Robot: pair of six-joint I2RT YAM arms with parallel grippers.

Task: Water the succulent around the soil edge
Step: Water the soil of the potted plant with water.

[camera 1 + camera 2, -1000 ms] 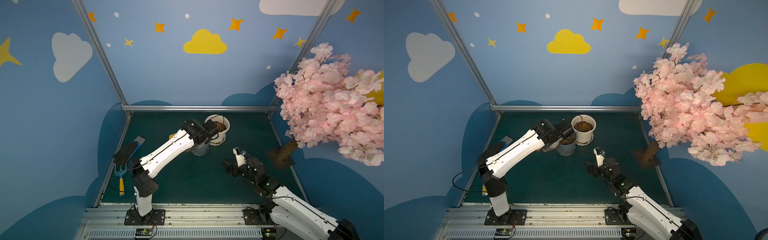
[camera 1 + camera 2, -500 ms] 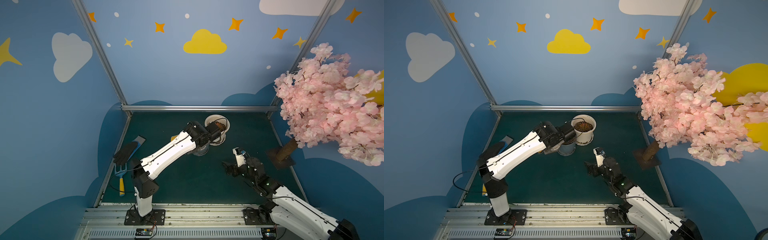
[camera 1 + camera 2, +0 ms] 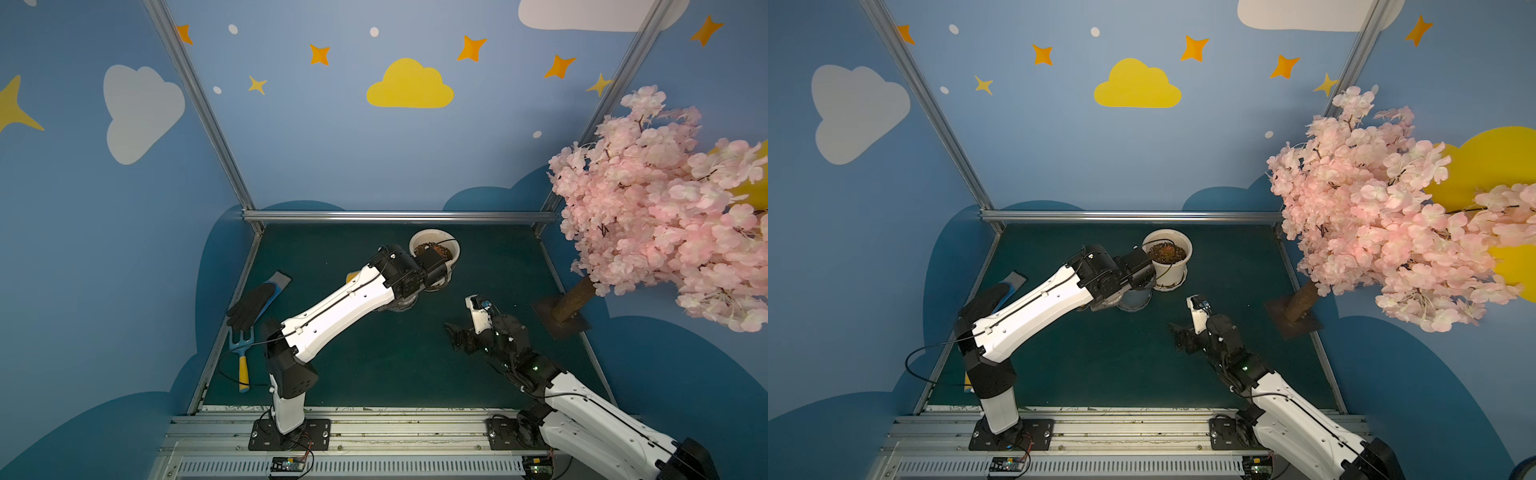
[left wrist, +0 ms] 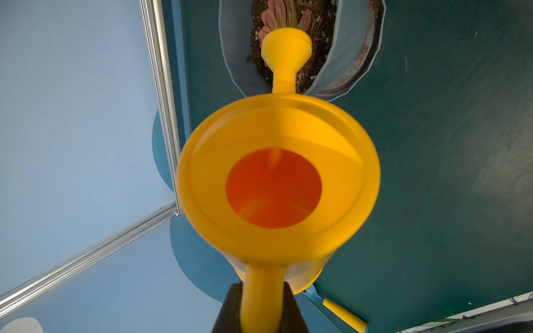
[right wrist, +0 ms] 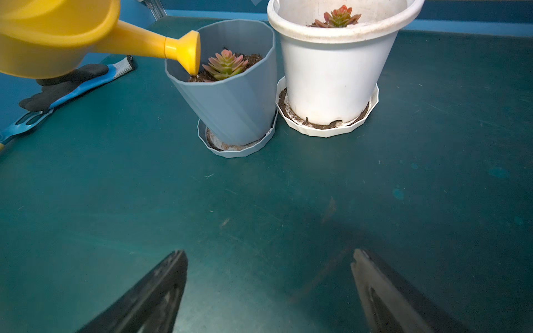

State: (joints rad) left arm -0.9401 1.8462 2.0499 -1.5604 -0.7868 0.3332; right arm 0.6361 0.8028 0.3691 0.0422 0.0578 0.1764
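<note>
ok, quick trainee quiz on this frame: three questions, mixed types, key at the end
1. A blue-grey pot and a white pot stand side by side. The watering can has its rose over: A) the blue-grey pot, B) the white pot, C) neither.
2. True or false: the right pincer holds one of the pots.
3. Fill in: the left pincer is shut on the can's ______.

Key
1. A.
2. False: it is open, empty and apart from both pots.
3. handle.
</note>
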